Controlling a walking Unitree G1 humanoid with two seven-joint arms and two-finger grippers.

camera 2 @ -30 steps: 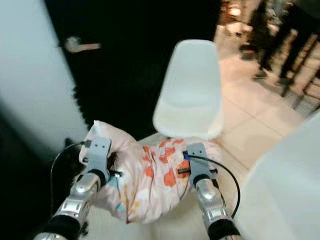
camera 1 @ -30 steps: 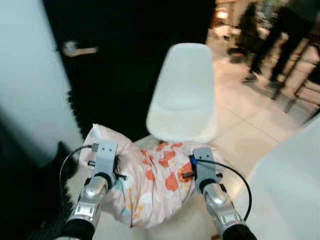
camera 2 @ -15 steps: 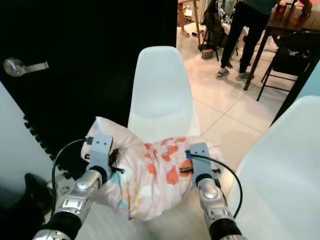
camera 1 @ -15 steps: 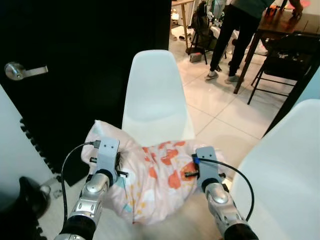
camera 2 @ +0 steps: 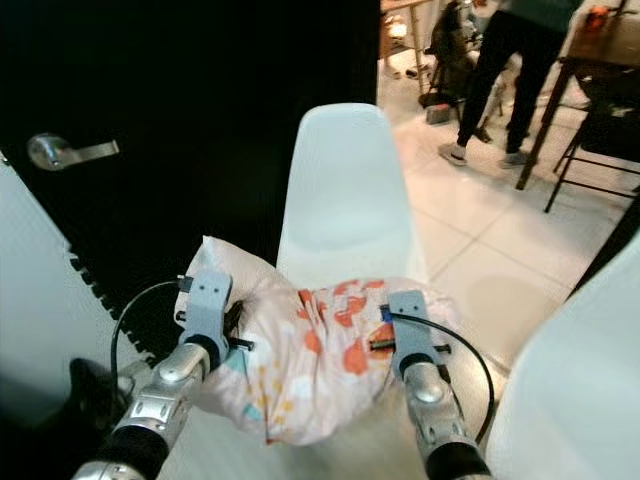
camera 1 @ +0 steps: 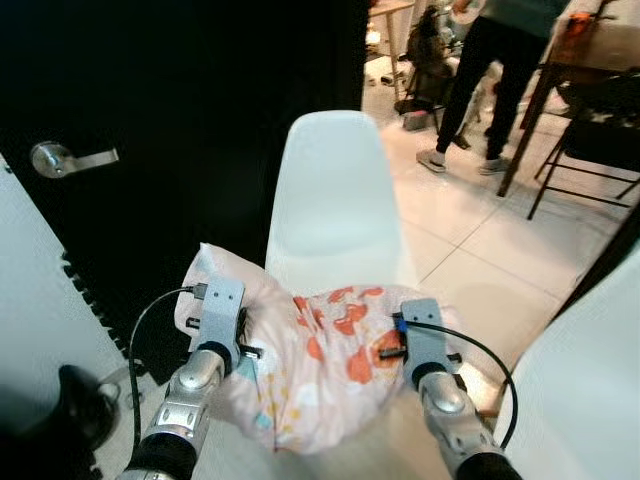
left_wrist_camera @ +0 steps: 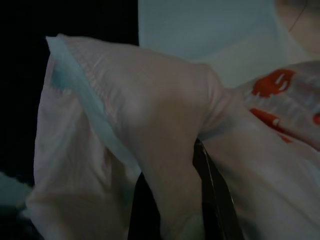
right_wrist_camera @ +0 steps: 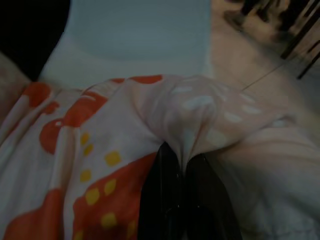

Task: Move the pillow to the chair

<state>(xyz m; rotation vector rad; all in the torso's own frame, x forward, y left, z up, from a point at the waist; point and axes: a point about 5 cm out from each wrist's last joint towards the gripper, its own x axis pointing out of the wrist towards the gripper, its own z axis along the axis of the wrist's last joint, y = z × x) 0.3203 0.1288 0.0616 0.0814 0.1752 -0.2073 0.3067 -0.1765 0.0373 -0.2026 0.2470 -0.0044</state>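
A soft pink pillow with orange-red blotches hangs between my two grippers, just in front of a white moulded chair. Its far edge overlaps the front of the seat; I cannot tell whether it touches. My left gripper is shut on the pillow's left corner, and fabric bulges over its black fingers. On the right side my right gripper pinches a fold of the pillow between closed fingers. The chair seat lies straight ahead of both grippers.
A black door with a silver lever handle stands at the left behind the chair. A person stands at the back right near a dark table and a folding chair. Another white chair is close on my right. A dark object lies on the floor at lower left.
The whole view has swung and sharpened, so the camera moved; the white chair now sits nearer the middle. Both grippers keep the same hold on the pillow.
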